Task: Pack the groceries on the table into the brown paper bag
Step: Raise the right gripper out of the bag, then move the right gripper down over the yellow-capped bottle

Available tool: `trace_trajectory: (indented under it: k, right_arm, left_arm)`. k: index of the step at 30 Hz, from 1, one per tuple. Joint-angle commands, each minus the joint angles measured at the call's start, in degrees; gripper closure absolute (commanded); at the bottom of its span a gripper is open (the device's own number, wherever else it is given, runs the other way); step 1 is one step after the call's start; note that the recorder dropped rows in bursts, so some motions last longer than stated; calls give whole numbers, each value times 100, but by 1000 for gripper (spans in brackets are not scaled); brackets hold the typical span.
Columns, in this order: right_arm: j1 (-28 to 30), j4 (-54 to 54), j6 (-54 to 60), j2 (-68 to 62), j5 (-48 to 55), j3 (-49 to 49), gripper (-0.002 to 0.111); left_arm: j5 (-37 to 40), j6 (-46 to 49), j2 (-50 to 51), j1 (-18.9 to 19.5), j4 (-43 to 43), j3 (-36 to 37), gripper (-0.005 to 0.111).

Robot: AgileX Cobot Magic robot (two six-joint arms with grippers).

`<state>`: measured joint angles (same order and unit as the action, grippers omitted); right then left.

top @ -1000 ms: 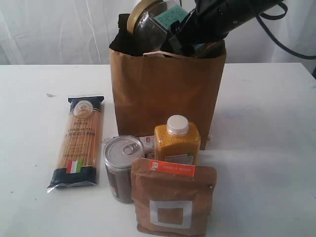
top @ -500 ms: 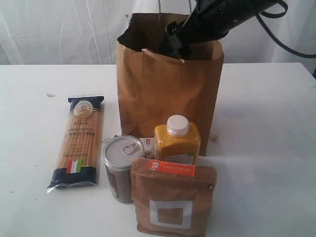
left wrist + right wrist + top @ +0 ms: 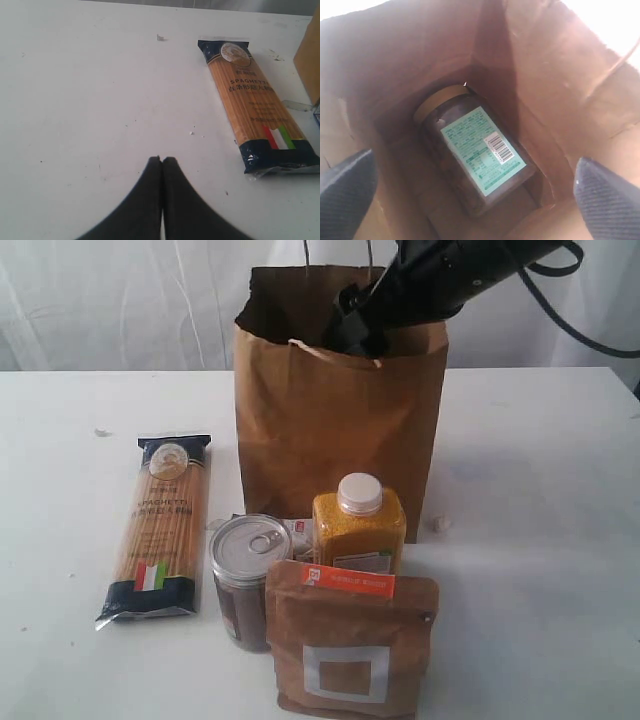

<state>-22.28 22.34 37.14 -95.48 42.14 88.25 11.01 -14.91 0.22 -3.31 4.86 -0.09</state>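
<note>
Six entries we logged on the white table, clock bearings taken from the exterior view.

1. Brown paper bag: upright at twelve o'clock of the grocery cluster, with its mouth open.
2. Gold-lidded clear jar: inside the bag, lying on its side on the bottom, green-and-white barcode label facing up.
3. Spaghetti packet: flat on the table at nine o'clock of the tin, its length running twelve to six.
4. Pull-tab tin: upright, just beside the bottle at the bottle's eight o'clock.
5. White-capped yellow bottle: upright at six o'clock of the bag.
6. Brown pouch with orange label: standing at six o'clock of the bottle, overlapping bottle and tin in our view.

Right gripper: we noted it reaching into the bag's mouth from two o'clock. Its fingers were spread wide and released, with the jar lying below them, apart.

Left gripper: over bare table near the spaghetti, jaws clenched together on nothing.
</note>
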Motion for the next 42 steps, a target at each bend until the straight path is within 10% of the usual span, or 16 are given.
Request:
trace_trajectory:
  k: [1, 10, 16, 28, 32, 36, 42]
  right_arm:
    - [-2, -18, -18, 321, -52, 32, 4]
    - [-2, -87, -87, 1478, 326, 32, 4]
    - [-2, -517, -153, 1869, 2782, 32, 4]
    - [-2, 476, 297, 1891, 2782, -1144, 4]
    - [-202, 687, 357, 1891, 2782, -1316, 25]
    - [-627, 549, 696, 1891, 2782, -1363, 101]
    - [-972, 89, 744, 1891, 2782, -1363, 108]
  left_arm:
    - [-28, -4, -22, -35, 9, 9, 107]
    - [-28, -4, -22, -35, 9, 9, 107]
    - [-28, -4, -22, -35, 9, 9, 107]
    - [-28, -4, -22, -35, 9, 9, 107]
    - [-28, -4, -22, -35, 9, 9, 107]
    - [-28, -4, -22, -35, 9, 9, 107]
    - [-28, -4, -22, -35, 9, 9, 107]
